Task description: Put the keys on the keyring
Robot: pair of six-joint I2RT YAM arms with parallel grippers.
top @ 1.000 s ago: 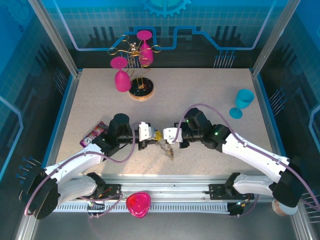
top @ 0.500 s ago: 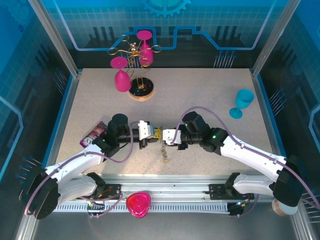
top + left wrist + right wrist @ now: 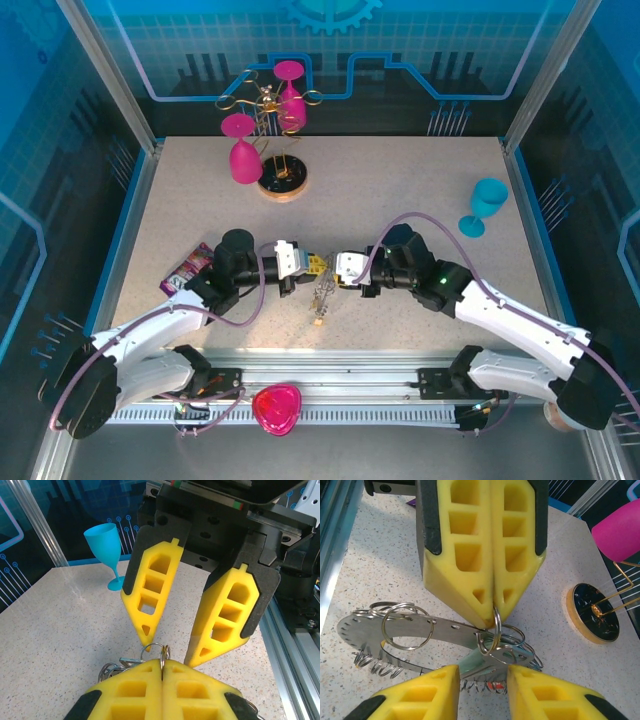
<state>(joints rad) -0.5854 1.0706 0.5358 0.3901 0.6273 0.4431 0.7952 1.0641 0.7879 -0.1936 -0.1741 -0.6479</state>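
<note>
My left gripper (image 3: pixel 311 266) is shut on a small silver split ring (image 3: pixel 162 653) at mid-table. From that ring hangs the keyring (image 3: pixel 365 625), a flat grey plate ring with holes and wire clips, in the air above the table. The keys (image 3: pixel 520 656) bunch under the pinched ring: a silver blade with a teal head, and a red bit beneath it. In the top view the bunch (image 3: pixel 320 298) dangles below both grippers. My right gripper (image 3: pixel 482 682) faces the left one, open. Its fingers (image 3: pixel 230 615) stand either side of the bunch without touching it.
A gold rack on a black-and-wood base (image 3: pixel 282 182) holds pink goblets (image 3: pixel 243 160) at the back left. A blue goblet (image 3: pixel 487 203) stands at the right. A purple packet (image 3: pixel 188 266) lies beside the left arm. A pink heart-shaped object (image 3: pixel 277 408) sits on the near rail.
My right gripper has opened. The bunch now hangs from the left gripper alone and has swung slightly left. The left gripper has hardly moved.
</note>
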